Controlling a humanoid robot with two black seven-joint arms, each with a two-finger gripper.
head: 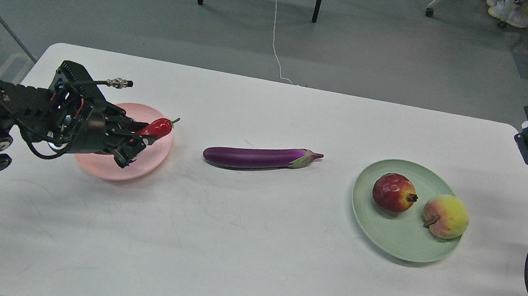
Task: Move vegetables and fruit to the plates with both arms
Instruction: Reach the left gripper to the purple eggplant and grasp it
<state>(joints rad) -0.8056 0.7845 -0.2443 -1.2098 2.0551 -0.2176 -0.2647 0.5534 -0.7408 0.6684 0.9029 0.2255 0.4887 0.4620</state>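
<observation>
Red chili pepper (156,127) held over pink plate (154,162), eggplant (254,156) alongside.
</observation>
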